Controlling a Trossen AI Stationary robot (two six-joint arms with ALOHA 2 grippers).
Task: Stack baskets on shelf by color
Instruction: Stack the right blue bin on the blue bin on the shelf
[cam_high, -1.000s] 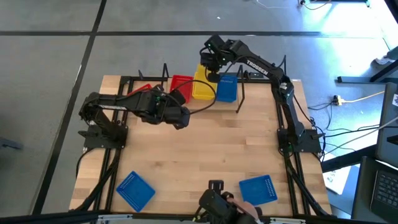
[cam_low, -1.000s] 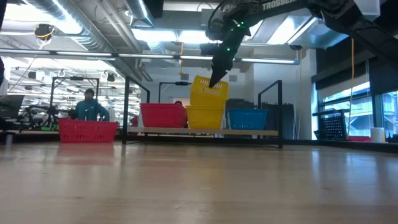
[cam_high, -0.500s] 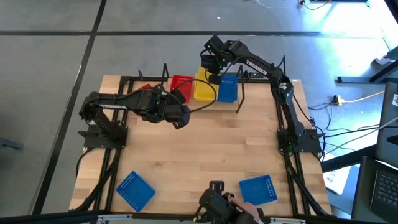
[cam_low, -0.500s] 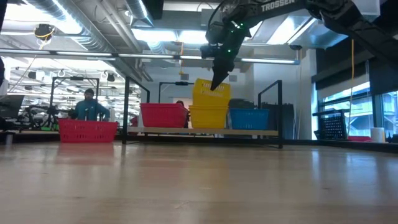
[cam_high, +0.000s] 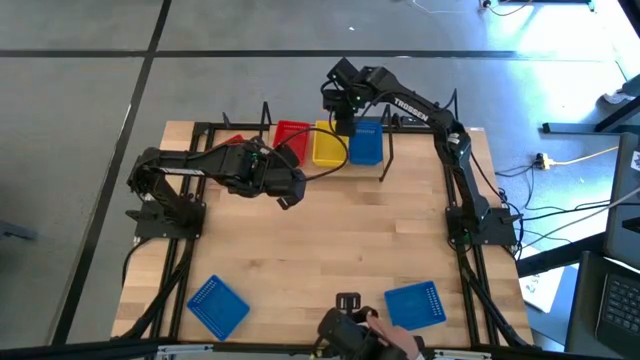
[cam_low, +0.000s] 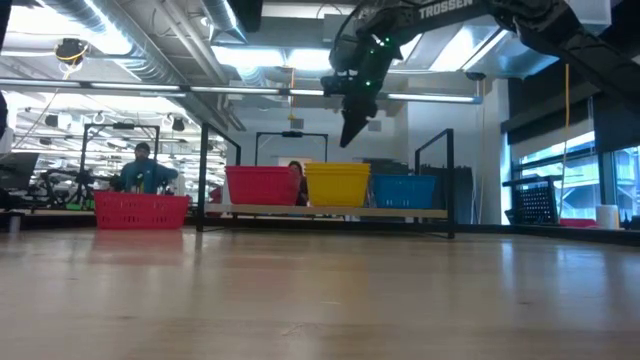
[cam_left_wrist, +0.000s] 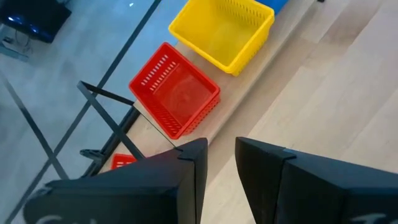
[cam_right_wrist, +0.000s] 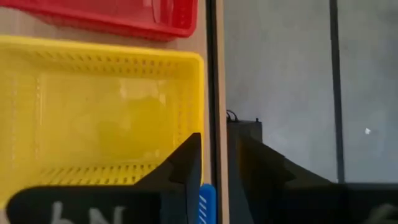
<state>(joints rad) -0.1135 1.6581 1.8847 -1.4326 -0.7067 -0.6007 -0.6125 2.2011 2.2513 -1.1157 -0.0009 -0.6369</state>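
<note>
High view: the right claw (cam_high: 343, 126) hangs over the far rim of the yellow basket stack (cam_high: 328, 146) on the shelf (cam_high: 392, 158), its fingers drawn nearly together with only a thin gap and nothing between them. On the shelf the red basket (cam_high: 291, 136), the yellow stack and a blue basket (cam_high: 365, 143) sit side by side in a row, yellow in the middle. Another red basket (cam_high: 226, 143) rests off the shelf's left end on the counter (cam_high: 330, 240). The left claw (cam_high: 284, 199) hovers above the counter just in front of the shelf, near the red basket, its fingers likewise close together and empty. Two blue baskets lie upside down at the near edge of the counter, one at the left (cam_high: 217, 305), one at the right (cam_high: 414, 303). From the low view, the right claw (cam_low: 351, 132) points down, clear above the yellow stack (cam_low: 337, 185). A person (cam_low: 142, 172) sits in the room beyond.
</note>
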